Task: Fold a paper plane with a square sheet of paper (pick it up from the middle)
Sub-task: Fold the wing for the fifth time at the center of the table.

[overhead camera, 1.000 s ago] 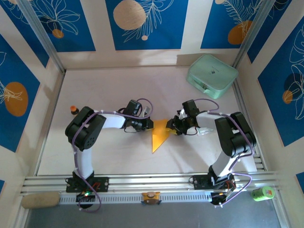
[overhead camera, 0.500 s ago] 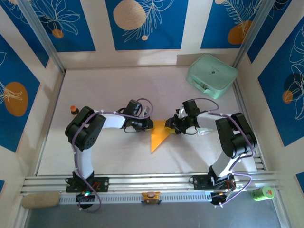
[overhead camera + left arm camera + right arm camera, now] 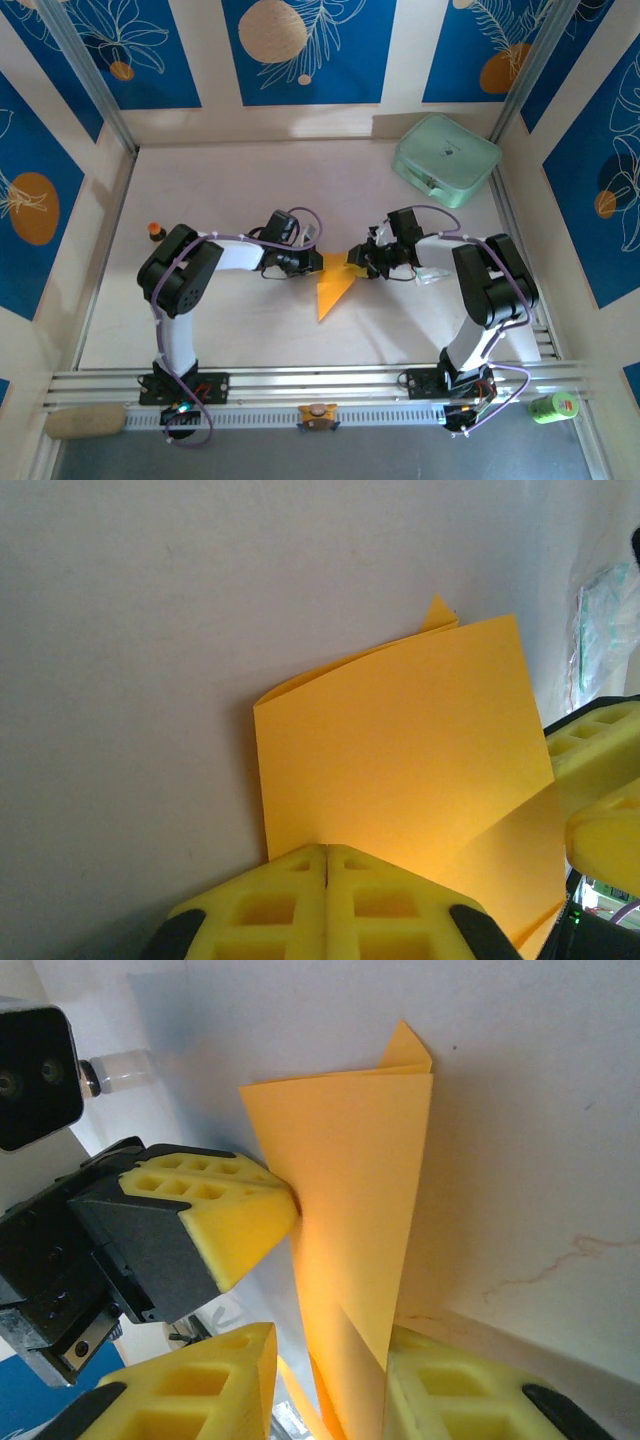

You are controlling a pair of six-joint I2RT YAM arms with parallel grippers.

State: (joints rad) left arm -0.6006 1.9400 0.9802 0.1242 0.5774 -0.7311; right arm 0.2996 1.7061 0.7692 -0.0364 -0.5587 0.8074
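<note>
The top camera looks steeply down over the whole table [image 3: 250,180] from behind. Both wrist cameras sit close and low, facing each other across the paper [image 3: 400,750] (all three views share it).

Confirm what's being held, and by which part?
Left gripper is shut on the square sheet of paper, pinching one edge at its wide end. Right gripper straddles the opposite edge, not clamped.

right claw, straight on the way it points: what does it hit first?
The orange sheet, which stands between the fingers of the right claw. Close beyond, slightly off that line, the left claw pinches the same sheet; depth is unclear.
</note>
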